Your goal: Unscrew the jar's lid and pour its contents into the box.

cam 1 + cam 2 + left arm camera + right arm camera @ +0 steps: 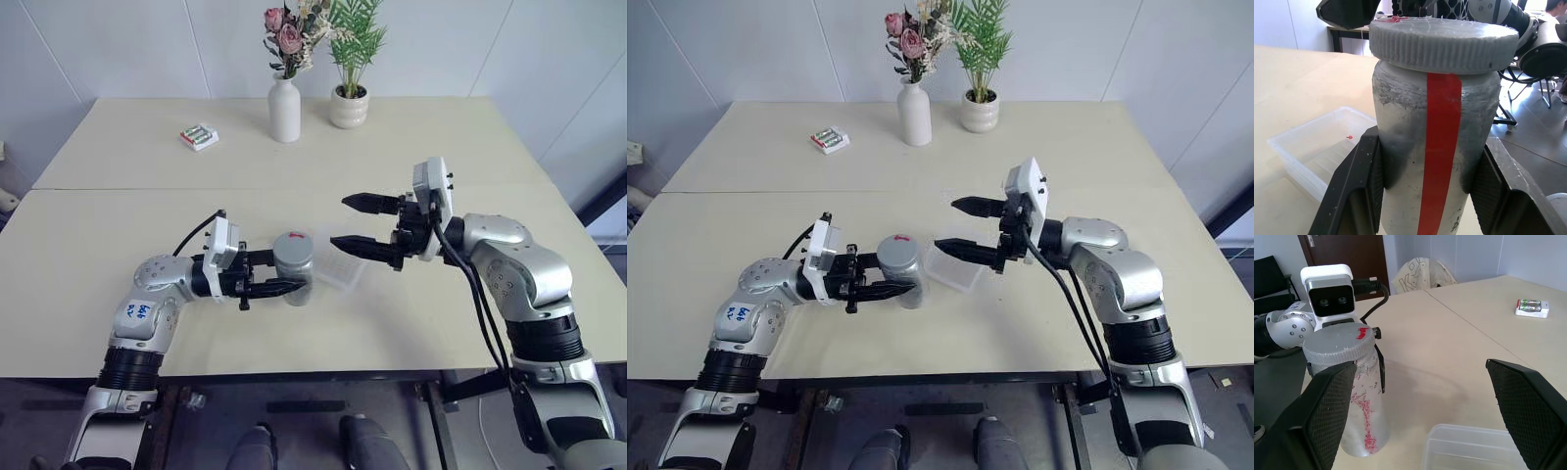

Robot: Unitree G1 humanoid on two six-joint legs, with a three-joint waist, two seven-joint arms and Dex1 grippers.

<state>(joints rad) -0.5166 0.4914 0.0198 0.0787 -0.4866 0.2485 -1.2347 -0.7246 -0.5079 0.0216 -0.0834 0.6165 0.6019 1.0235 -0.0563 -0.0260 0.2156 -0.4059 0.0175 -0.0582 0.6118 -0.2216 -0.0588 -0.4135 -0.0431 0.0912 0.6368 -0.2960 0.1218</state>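
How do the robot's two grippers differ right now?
The left gripper is shut on the jar, its fingers pressed against the jar's sides; the right gripper stands open and holds nothing. The left gripper sits low beside the box, while the right gripper hangs higher, above the box. Both point sideways toward each other and have two black fingers.

The small cylindrical metal jar (1435, 161) near the left is silvery-grey with darker smudges and a plain red stripe down its side. Its round ribbed lid (1442, 44) is pale grey with a red smear on top. The shallow plastic box (345, 270) just right of it is clear and colourless. Far left lies a small red, green and white pack (199, 137). The far vase (284, 110) is white, its flowers (285, 31) pink. The table (118, 235) is cream.
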